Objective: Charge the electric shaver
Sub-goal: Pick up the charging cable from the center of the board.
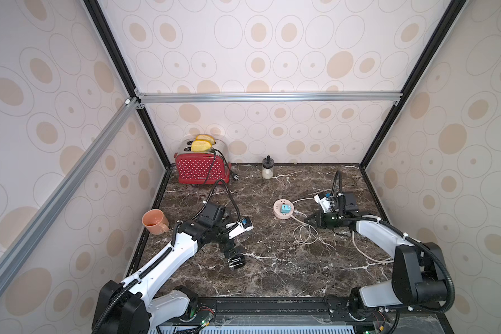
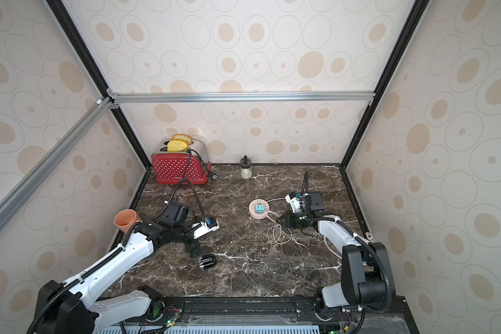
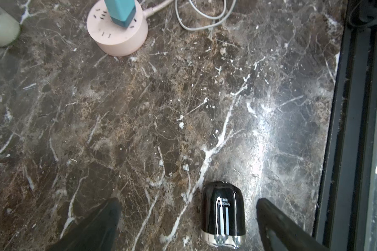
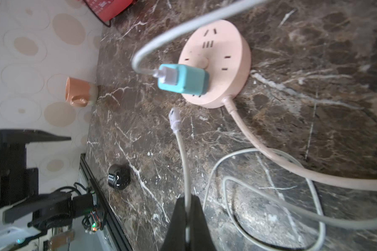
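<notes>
The electric shaver (image 1: 237,262) (image 2: 207,262), a stubby black body with a silvery end, lies on the marble counter near the front left. In the left wrist view the shaver (image 3: 223,214) lies between the fingers of my open left gripper (image 3: 188,208), closer to one finger (image 3: 268,213) and untouched. My right gripper (image 4: 188,198) (image 1: 308,220) is shut on the white charging cable (image 4: 183,156), a little behind its free plug end (image 4: 175,117). The cable's other end sits in the teal adapter (image 4: 183,80) (image 1: 284,208), plugged into the round pink socket disc (image 4: 226,43) (image 1: 276,214).
A red toaster (image 1: 201,169) with bread stands at the back left, and a small glass jar (image 1: 267,169) beside it. An orange mug (image 1: 155,221) sits by the left wall. Loops of the white cable (image 1: 304,235) and a pink cord (image 4: 270,156) lie near the right arm.
</notes>
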You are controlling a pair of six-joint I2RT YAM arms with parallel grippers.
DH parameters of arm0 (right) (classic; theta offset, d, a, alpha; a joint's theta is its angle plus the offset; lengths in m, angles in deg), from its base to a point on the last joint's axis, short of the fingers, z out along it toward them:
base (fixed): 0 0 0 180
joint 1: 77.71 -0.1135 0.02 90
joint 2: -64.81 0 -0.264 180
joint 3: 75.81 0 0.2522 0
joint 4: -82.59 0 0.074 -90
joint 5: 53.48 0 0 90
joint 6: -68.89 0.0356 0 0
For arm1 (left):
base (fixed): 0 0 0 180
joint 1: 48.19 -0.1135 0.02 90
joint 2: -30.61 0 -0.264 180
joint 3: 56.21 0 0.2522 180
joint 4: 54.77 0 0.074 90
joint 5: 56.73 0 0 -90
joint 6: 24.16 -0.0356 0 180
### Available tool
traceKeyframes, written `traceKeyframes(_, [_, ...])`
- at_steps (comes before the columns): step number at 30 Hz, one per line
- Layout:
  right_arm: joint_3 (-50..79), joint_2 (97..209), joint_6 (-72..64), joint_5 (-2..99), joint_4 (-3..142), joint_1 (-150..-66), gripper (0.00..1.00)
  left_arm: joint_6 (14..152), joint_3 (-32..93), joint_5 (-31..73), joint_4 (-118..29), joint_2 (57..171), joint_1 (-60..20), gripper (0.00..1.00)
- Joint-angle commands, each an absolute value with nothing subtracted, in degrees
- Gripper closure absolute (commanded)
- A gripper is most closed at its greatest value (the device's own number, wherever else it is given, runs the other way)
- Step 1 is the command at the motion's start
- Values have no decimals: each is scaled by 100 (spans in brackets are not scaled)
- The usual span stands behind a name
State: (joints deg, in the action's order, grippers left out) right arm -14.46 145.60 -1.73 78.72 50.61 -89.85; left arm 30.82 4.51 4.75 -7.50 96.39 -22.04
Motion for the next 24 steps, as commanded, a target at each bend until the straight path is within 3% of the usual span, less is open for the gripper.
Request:
traceKeyframes(1, [-1318,14230,-1519,8186,4299,-9185,100,3511,745,104,-1365,9769,-2177,1])
traceKeyframes(8, [-1343,13882,-3032,8129,4378,-10062,100,4008,1045,-1348,-2310,10450,-2396,1])
traceKeyframes(16, [-1631,13353,-3631,8399,5282,-10238,100,3739,1627,-2833,-2141,11498,-2526,2])
traceKeyframes(24, [-1222,13604,-4251,8287,4864,-10675,100,3573,2033,-3634,-1979,11960,-2513,16])
